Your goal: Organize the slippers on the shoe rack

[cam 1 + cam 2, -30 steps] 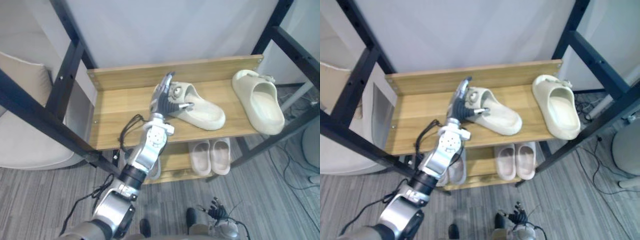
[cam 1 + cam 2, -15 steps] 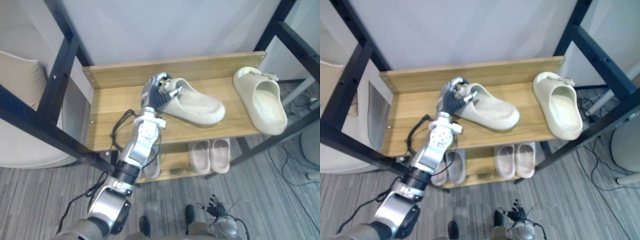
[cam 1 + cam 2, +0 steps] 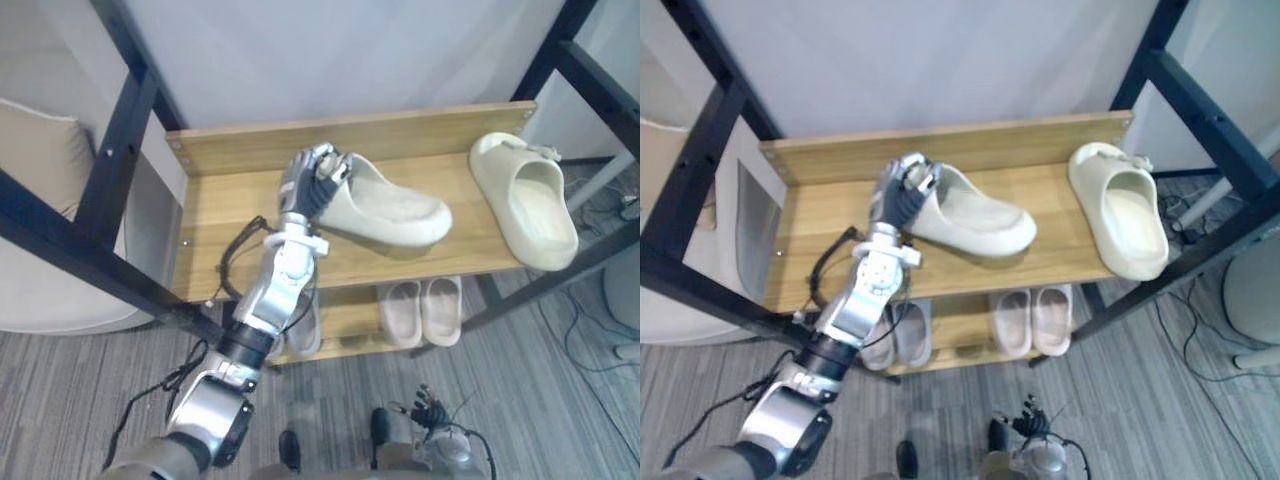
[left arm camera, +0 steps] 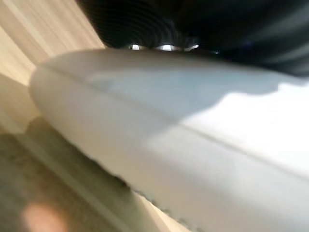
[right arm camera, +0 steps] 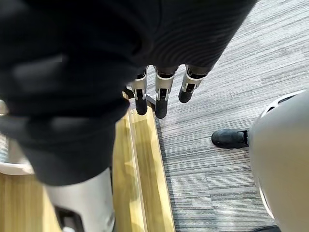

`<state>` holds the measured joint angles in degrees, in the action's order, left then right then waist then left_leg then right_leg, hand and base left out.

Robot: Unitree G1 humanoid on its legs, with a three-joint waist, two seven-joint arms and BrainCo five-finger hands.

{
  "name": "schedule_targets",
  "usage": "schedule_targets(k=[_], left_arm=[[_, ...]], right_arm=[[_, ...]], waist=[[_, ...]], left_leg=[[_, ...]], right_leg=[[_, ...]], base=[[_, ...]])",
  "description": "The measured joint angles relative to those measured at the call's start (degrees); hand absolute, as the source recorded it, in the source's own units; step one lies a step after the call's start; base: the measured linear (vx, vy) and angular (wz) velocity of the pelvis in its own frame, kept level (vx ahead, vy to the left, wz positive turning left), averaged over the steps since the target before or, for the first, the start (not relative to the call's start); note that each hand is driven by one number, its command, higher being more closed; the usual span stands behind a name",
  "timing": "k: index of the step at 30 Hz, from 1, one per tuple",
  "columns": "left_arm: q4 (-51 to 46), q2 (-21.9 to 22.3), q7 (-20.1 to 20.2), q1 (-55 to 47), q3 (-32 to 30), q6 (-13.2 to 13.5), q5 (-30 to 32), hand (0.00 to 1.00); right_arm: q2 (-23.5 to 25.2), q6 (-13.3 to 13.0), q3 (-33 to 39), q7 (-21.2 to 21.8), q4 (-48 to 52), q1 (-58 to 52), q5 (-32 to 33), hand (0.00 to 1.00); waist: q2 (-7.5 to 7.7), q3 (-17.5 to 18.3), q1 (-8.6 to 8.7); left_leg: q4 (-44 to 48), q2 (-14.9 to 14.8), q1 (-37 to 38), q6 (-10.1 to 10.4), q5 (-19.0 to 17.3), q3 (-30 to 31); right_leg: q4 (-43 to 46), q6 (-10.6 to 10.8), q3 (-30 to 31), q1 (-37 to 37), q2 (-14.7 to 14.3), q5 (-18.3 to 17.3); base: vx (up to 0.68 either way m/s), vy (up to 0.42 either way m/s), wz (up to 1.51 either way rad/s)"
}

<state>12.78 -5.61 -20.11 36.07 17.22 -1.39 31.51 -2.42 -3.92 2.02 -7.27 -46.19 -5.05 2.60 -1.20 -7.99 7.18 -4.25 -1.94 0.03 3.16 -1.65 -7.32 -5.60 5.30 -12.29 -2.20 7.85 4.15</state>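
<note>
slipper (image 3: pixel 392 210) now lifted above shelf (image 3: pixel 225 215), left hand (image 3: pixel 303 190) fingers (image 3: pixel 322 161) curled round strap

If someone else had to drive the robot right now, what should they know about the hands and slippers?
The left hand is shut on the left end of the cream slipper, mid top shelf; the slipper looks tipped up off the wood.
The right hand is open, hanging low, holding nothing.
The second cream slipper lies at the shelf's right end, apart.
Below, a pale pair sits side by side.
Done: grasp. Left: set the held slipper beside its match.
</note>
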Motion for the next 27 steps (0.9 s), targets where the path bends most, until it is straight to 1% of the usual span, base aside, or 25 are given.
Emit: schedule_targets(k=[2, 5, 7, 10, 14, 18, 22, 23, 27], left_arm=[[-0.1, -0.5, -0.2, 0.3, 1.4, 0.9, 0.3, 1.0], [-0.6, -0.5, -1.0, 1.6, 4.2, 1.1, 1.0, 1.0], [-1.3, -0.5, -1.0, 1.9, 4.7, 1.2, 1.1, 1.0], [-1.5, -0.4, -1.0, 1.9, 5.0, 1.5, 1.1, 1.0], [-1.5, -0.5, -1.2, 1.9, 5.6, 1.6, 1.2, 1.0], [-1.5, -0.4, -2.2, 1.9, 7.8, 1.6, 1.8, 1.0], [-1.6, -0.2, -2.4, 2.5, 10.6, 2.3, 2.3, 1.0], [-1.5, -0.2, -2.4, 2.9, 11.0, 2.3, 2.5, 1.0], [-0.8, 0.3, -2.6, 4.6, 11.5, 2.3, 3.3, 1.0]], right_arm=[[0.0, 0.0, -0.1, -0.1, -0.3, 0.4, 0.0, 0.0], [0.0, -0.4, -0.4, -0.2, -1.9, 1.3, 0.0, 0.0], [-0.1, -0.5, -0.4, -0.3, -2.3, 1.7, 0.0, 0.0], [-0.1, -0.8, -0.4, -0.6, -2.2, 1.8, 0.0, 0.0], [-0.1, -0.9, -0.3, -0.6, -2.3, 1.8, -0.1, 0.0], [-0.2, -1.4, -0.3, -0.7, -2.6, 1.8, -0.1, 0.0], [-0.4, -2.2, -0.3, -1.1, -4.0, 1.9, -0.1, 0.0], [-0.5, -2.3, -0.3, -1.3, -4.1, 2.0, -0.1, 0.0], [-2.1, -2.3, -0.2, -1.9, -4.8, 1.6, -0.1, 0.0]], waist=[[0.0, 0.0, 0.0], [0.03, 0.0, -0.02], [0.01, 0.0, -0.02], [-0.07, -0.2, 0.48], [-0.18, -0.2, 0.45], [-0.2, -0.2, 0.44], [-0.34, -0.2, 0.45], [-0.44, -0.2, 0.47], [-1.67, 0.1, 0.91]], left_leg=[[-0.2, 0.0, 0.0, 0.0, 0.0, 0.0], [0.4, 0.5, -1.3, -0.1, 0.0, 0.0], [0.6, 0.7, -1.9, -0.1, 0.0, -0.1], [0.5, 0.8, -1.8, -0.1, 0.0, -0.3], [0.7, 0.8, -1.8, -0.1, 0.0, -0.5], [1.4, 0.9, -1.9, -0.6, -0.4, -1.4], [1.4, 1.0, -2.1, -0.7, -0.5, -2.0], [1.4, 1.0, -2.2, -0.7, -0.5, -2.2], [1.4, 1.3, -2.9, -0.7, -0.5, -2.9]], right_leg=[[0.0, 0.0, 0.0, -0.1, 0.1, 0.0], [0.4, 0.1, 0.6, -1.1, 0.6, 0.0], [0.4, 0.2, 0.7, -1.7, 0.7, 0.1], [0.4, 0.2, 0.7, -1.7, 0.7, 0.3], [0.4, 0.1, 1.5, -1.7, 0.8, 0.5], [0.4, 0.3, 2.7, -2.0, 1.2, 0.6], [0.4, 0.5, 3.7, -2.6, 1.3, 0.7], [0.4, 0.5, 3.9, -2.8, 1.3, 0.7], [0.5, 0.6, 4.7, -4.0, 1.2, 0.8]], base=[[0.0, 0.0, 0.0], [0.0, 0.0, 0.01], [-0.01, 0.001, -0.03], [-0.01, -0.002, -0.04], [-0.02, -0.004, -0.03], [-0.06, -0.006, -0.1], [-0.06, -0.015, -0.1], [-0.03, -0.016, -0.1], [-0.01, -0.007, -0.08]])
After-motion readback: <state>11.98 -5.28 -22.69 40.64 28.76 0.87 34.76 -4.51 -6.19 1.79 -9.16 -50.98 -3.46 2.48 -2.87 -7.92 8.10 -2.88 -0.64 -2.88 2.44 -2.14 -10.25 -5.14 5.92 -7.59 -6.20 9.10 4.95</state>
